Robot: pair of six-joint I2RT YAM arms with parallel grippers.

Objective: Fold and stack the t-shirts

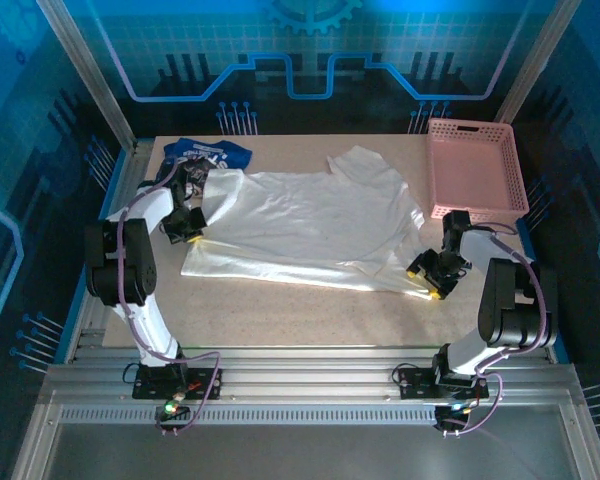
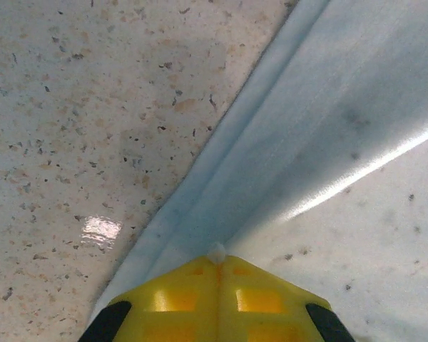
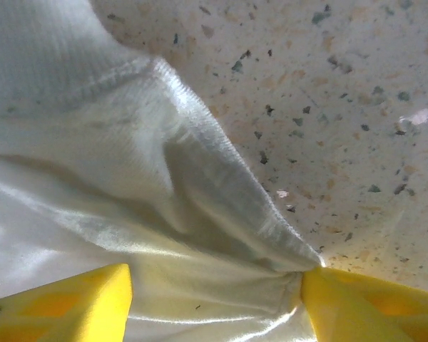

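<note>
both sets of fingers at the near corners of the white shirt, one pinching, one not yet

the left fingers are closed, with a nub of the white shirt nipped at their tips; its edge runs away from them on a slant, cloth to their right, bare bench to their left. the right fingers stand apart, straddling the opposite near corner, the bunched hem touching one finger but not clamped. the shirt lies flat between the two sets of fingers and beyond them, its long near edge running from one to the other, so each arm is nearest its own corner. the next move likely needs the right fingers to close before both lift that edge. the blue shirt lies crumpled past the left fingers, just beside the white one.
</note>
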